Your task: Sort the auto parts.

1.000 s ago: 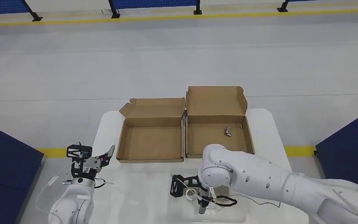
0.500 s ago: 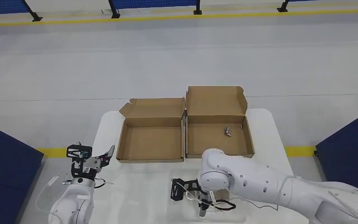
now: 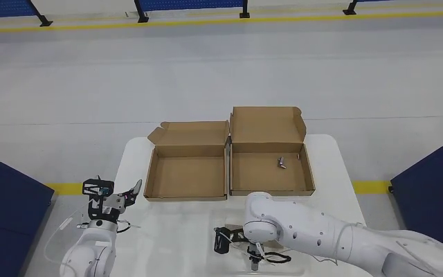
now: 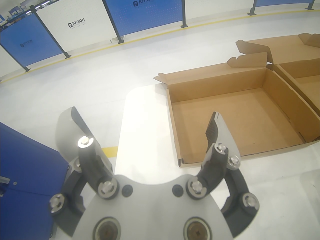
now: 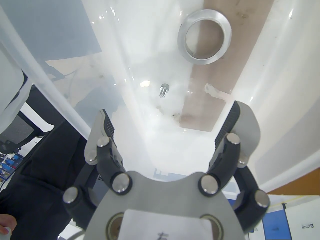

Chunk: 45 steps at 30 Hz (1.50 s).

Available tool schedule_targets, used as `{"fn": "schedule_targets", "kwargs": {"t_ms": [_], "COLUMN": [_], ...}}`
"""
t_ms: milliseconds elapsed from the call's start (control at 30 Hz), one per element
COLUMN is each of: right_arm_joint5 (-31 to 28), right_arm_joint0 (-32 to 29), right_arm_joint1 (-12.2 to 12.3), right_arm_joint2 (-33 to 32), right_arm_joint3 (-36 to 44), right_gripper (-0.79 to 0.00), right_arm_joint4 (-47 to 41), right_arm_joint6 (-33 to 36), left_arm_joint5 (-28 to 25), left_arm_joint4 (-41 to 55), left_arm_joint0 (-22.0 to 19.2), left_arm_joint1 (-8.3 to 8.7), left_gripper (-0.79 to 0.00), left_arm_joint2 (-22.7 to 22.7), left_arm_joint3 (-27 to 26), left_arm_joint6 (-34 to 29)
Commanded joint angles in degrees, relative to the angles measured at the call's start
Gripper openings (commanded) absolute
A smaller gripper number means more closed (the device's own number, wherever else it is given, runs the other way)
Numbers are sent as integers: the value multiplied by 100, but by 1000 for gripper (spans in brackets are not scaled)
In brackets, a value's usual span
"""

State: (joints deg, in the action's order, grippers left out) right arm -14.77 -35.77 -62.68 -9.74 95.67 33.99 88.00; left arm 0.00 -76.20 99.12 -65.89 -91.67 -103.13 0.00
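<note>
**Right arm poised over the parts tray, left arm waiting at the desk's edge**

Here we are at the near edge of the desk [image 3: 173, 228], and the right end effector [image 5: 170, 112] hangs directly above the clear tray [image 5: 280, 81], pointing down into it. Its fingers are spread wide with nothing between them. Down on the tray floor, a small bolt [image 5: 163, 91] lies on its side just ahead of the fingertips. Further along sits a metal ring [image 5: 200, 59], shiny and broad, apart from the bolt and not touching it. From the top view, the right end effector [image 3: 254, 262] is tucked under its own arm at the front of the desk.

Over on the other side, the left end effector [image 4: 143, 113] hovers off the desk's left corner, fingers parted and holding nothing. In the top view the left end effector [image 3: 118, 188] sits well apart from the right arm.

At the back of the desk, two open cardboard boxes stand side by side, walls touching. The left box [image 4: 237, 121] shows a bare floor. The right box [image 3: 266, 173] holds one small metal part [image 3: 282, 162], lying near its far right corner.
</note>
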Motion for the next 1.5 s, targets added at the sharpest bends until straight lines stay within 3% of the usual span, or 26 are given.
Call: {"fn": "schedule_targets", "kwargs": {"t_ms": [0,833,867,900,933,1467], "right_arm_joint5": [2,-211,-221,-224,-229,-167], "right_arm_joint0": [2,-403,-412,-426,-440,-507], "right_arm_joint1": [1,15,19,22,26,108], "right_arm_joint2": [0,-29,-37,-44,-52,0], "right_arm_joint3": [3,38,22,23,27,182], "right_gripper": [0,0,-40,-197,-422,-520], "right_arm_joint4": [-3,582,578,576,570,511], "right_arm_joint6": [0,-166,-144,-127,-115,-16], "left_arm_joint5": [0,0,0,0,0,0], "left_arm_joint4": [0,0,0,0,0,0], "left_arm_joint0": [0,0,0,0,0,0], "left_arm_joint1": [0,0,0,0,0,0], "left_gripper": [0,0,0,0,0,0], "left_arm_joint2": [0,0,0,0,0,0], "left_arm_joint3": [0,0,0,0,0,0], "left_arm_joint6": [0,0,0,0,0,0]}}
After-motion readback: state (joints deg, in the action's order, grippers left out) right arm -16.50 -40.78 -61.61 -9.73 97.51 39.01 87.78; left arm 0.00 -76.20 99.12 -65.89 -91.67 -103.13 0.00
